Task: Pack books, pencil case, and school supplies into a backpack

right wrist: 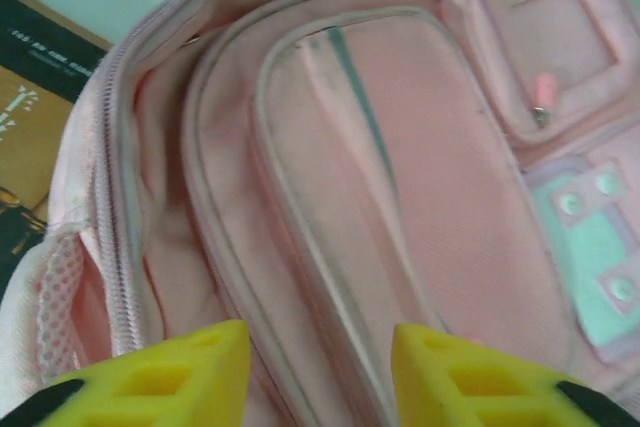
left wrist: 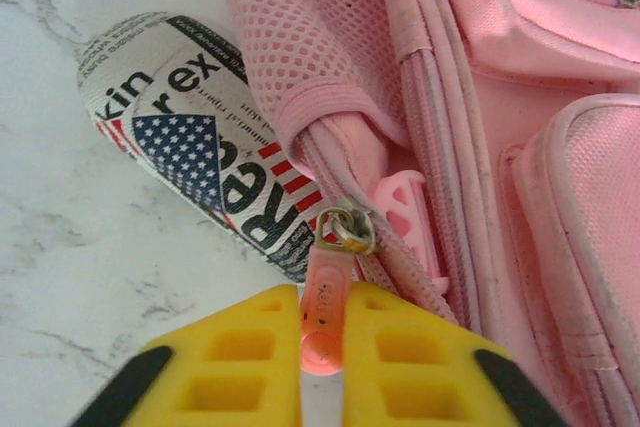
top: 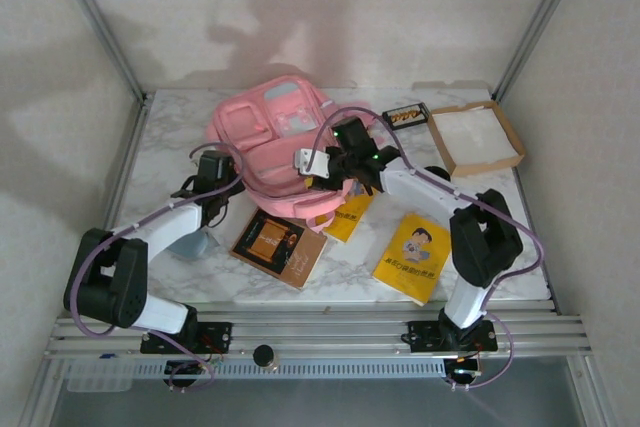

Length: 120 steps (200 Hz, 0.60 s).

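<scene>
The backpack point(top: 265, 132) is seen lying at the back middle of the marble table point(top: 170, 147), front pockets upward; nothing can be seen inside it, and how far its main compartment is unzipped cannot be told, though the slider point(left wrist: 347, 230) is found low on the side by the mesh pocket; the pink zipper pull point(left wrist: 325, 272) hanging from that slider is held between the yellow fingers of the left gripper point(left wrist: 322, 312), whose jaws are set almost together with only the tab between them; the right gripper point(right wrist: 318, 347) is poised over the bag's front panel, its jaws parted to a moderate gap and nothing held; just beside the bag, a pencil case point(left wrist: 180, 127) printed with newsprint and a flag is lying on the table; nearer the arms, the dark book point(top: 280, 244) and one yellow book point(top: 415, 257) are laid flat and well apart, while the second yellow book point(top: 348, 217) is partly covered by the right arm; a brown tray point(top: 480, 137) and a small black-and-yellow box point(top: 407, 115) are set at the far right; the task is judged to be at its opening stage: the zip is being dealt with, and the three books, the pencil case and any other supplies are yet to be packed.
</scene>
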Each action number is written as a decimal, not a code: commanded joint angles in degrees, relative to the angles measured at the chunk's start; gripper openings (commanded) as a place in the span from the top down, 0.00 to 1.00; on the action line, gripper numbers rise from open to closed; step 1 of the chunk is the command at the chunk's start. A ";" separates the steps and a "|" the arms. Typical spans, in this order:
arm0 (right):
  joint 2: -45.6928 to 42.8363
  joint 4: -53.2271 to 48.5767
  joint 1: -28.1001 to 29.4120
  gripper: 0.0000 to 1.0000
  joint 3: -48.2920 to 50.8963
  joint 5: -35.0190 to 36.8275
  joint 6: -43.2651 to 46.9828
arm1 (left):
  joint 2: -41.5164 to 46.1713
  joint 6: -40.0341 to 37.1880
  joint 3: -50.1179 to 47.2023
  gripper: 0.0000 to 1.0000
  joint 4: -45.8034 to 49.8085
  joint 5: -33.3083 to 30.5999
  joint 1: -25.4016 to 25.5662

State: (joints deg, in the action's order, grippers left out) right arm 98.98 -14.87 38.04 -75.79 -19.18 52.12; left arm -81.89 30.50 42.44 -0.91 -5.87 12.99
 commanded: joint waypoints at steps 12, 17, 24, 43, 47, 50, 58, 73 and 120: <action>-9.35 5.36 -0.55 0.51 4.24 2.22 -20.42 | 8.25 0.77 1.52 0.53 3.69 0.74 0.28; -10.58 5.52 -0.52 0.42 5.33 1.79 -22.79 | 9.45 1.09 1.07 0.48 4.52 1.03 0.28; -12.46 6.77 -0.53 0.35 7.83 2.19 -26.44 | 11.14 1.69 0.16 0.41 5.60 1.71 0.30; -17.59 9.11 -0.60 0.29 14.05 0.71 -35.03 | 14.86 5.01 -2.13 0.34 9.77 3.73 0.63; -18.53 9.64 -0.53 0.28 15.09 1.65 -36.81 | 15.59 5.71 -2.80 0.33 10.45 4.27 0.86; -19.21 9.62 -0.52 0.27 15.90 2.13 -38.60 | 16.26 6.30 -3.26 0.33 10.98 4.47 1.10; -20.92 9.39 -0.60 0.26 17.34 3.31 -42.27 | 17.88 8.08 -4.72 0.31 12.33 5.05 1.89; -23.19 9.07 -0.51 0.21 19.41 5.81 -53.41 | 20.97 10.88 -7.38 0.29 14.01 6.61 4.27; -23.64 0.95 6.47 0.26 23.49 9.39 -74.98 | 28.77 23.00 -12.76 0.26 23.18 6.23 13.18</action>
State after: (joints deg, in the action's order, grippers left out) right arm 76.18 -9.67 40.12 -55.33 -11.90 -6.63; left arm -56.99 45.06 31.66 14.39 -0.27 22.57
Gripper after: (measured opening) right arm 0.742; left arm 0.729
